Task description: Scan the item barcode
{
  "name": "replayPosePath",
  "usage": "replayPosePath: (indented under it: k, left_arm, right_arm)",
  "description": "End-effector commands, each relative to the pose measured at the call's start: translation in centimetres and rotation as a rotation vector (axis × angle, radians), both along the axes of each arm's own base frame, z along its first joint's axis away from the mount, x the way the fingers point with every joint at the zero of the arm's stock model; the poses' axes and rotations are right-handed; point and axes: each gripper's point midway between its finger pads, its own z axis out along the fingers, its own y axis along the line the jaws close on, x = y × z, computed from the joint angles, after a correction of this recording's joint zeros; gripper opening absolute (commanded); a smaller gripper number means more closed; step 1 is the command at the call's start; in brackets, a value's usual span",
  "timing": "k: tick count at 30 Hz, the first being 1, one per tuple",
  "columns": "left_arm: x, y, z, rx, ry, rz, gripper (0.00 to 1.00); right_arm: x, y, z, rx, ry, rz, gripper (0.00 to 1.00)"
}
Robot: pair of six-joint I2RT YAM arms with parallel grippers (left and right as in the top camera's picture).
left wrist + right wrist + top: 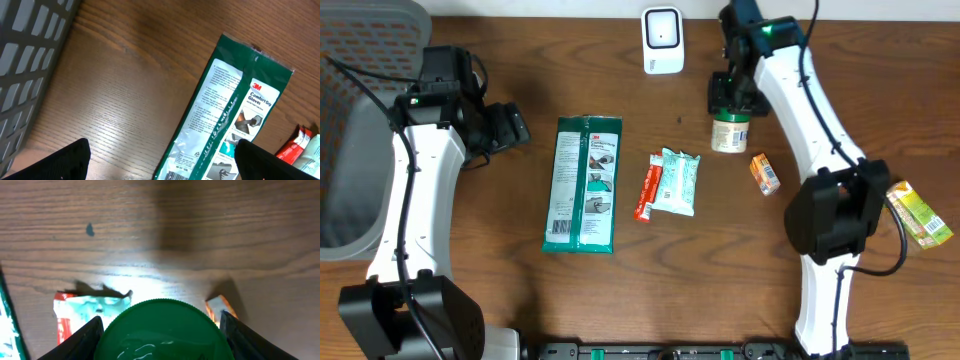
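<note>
Round jar (pixel 730 133) with smooth green lid (pixel 160 332), near the white scanner (pixel 662 40)
We see the right gripper (pixel 160 327) pinching this lid toward the far side of the grained wooden bench (pixel 720 280); the left gripper (pixel 515 127) stands spread wide beside a flat glossy pack (pixel 582 185).

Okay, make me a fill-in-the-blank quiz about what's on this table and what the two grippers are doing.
The right gripper is closed around a jar whose lid is ____.
The left gripper is ____ and holds nothing.
The long green glove pack carries the brand name ____.
The small box lying near the jar is ____.
Missing words: green; open; 3M; orange.
</note>
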Motion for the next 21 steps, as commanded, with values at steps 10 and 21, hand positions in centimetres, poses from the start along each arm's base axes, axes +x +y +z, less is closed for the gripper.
replayPosePath:
  k: [10, 21]
  left_arm:
    - [0.0, 0.2, -0.1, 0.003, 0.005, -0.001, 0.92]
    - [0.0, 0.2, -0.1, 0.003, 0.005, -0.001, 0.92]
  right_arm:
    - [-2.6, 2.1, 7.7, -0.142, -0.206, -0.019, 0.36]
    - [-4.8, 1.9, 10.7, -0.172, -0.254, -0.04, 0.36]
